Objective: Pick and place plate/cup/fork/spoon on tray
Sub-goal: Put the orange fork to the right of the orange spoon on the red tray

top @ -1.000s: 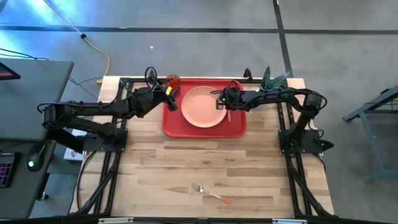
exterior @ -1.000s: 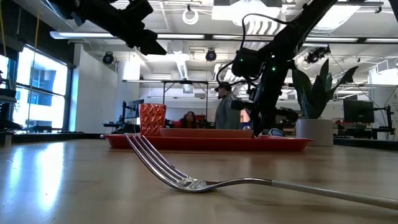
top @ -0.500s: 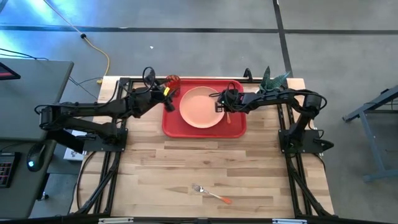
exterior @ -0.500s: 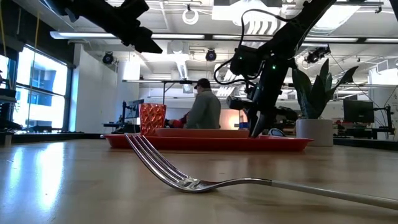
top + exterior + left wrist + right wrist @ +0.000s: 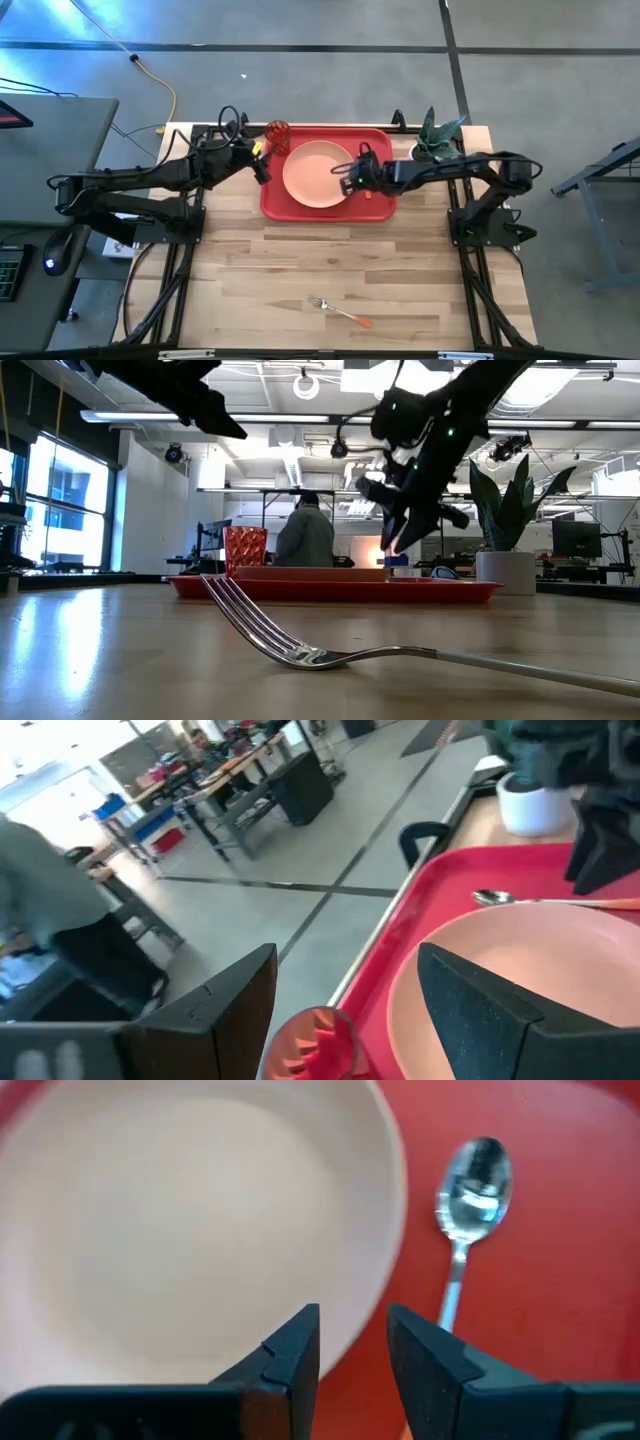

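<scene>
The red tray [image 5: 380,140] lies at the table's far middle. On it rest the peach plate [image 5: 312,175], the red cup [image 5: 277,132] upright at its far left corner, and the spoon [image 5: 468,1185], which lies flat just right of the plate. The fork [image 5: 340,312] lies on the bare wood near the table's front edge. My right gripper [image 5: 353,1320] hovers open over the plate's right rim, beside the spoon and touching neither. My left gripper [image 5: 262,165] hangs open above the tray's left edge, near the cup [image 5: 318,1040].
A white pot with a green plant [image 5: 435,135] stands at the tray's far right corner. Black frame rails [image 5: 180,250] run along both table sides. Bare wood [image 5: 330,250] stretches between tray and fork. A person [image 5: 305,540] sits in the room behind.
My right gripper has opened and let go of the plate, which now lies on the tray. It has risen clear of the tray and moved toward the plate's near right rim. My left gripper, still open, has drawn back toward the table's left edge.
</scene>
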`<state>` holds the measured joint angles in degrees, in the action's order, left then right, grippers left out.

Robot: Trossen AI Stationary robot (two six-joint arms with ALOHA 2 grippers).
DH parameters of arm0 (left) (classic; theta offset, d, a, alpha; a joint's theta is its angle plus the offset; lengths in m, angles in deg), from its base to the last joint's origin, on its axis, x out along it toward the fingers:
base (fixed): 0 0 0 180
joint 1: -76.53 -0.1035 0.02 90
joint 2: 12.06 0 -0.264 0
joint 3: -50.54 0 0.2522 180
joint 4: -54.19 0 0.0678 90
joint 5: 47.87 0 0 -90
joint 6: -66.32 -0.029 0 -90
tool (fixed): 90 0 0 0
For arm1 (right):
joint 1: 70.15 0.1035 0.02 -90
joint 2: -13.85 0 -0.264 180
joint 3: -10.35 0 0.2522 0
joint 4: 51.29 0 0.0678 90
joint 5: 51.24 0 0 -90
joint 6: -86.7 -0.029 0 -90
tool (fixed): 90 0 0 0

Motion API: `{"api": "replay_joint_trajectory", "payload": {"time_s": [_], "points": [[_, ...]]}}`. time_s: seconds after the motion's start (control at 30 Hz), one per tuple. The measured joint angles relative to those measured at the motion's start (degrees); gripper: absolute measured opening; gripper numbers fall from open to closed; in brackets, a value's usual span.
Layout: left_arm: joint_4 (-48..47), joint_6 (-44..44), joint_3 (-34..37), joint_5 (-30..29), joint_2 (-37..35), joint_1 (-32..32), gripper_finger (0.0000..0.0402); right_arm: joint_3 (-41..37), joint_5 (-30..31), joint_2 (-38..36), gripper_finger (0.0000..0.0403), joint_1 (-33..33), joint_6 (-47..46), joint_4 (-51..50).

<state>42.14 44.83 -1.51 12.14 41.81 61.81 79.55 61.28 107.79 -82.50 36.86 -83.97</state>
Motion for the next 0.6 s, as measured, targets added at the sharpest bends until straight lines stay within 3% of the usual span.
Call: {"api": "replay_joint_trajectory", "payload": {"time_s": [0.2,0.37,0.6], "points": [[-0.5,0.34,0.0,0.5,0.1,0.0,0.0232,0.0,0.31,-2.0,0.011,7.58,2.1,1.63],[-0.51,1.11,0.0,0.51,0.11,0.23,0.0232,0.04,-3.95,1.68,0.011,16.56,-1.43,4.58],[-0.43,1.32,0.0,3.13,0.09,1.76,0.0232,0.04,-6.4,4.82,0.011,28.96,4.05,14.68]]}}
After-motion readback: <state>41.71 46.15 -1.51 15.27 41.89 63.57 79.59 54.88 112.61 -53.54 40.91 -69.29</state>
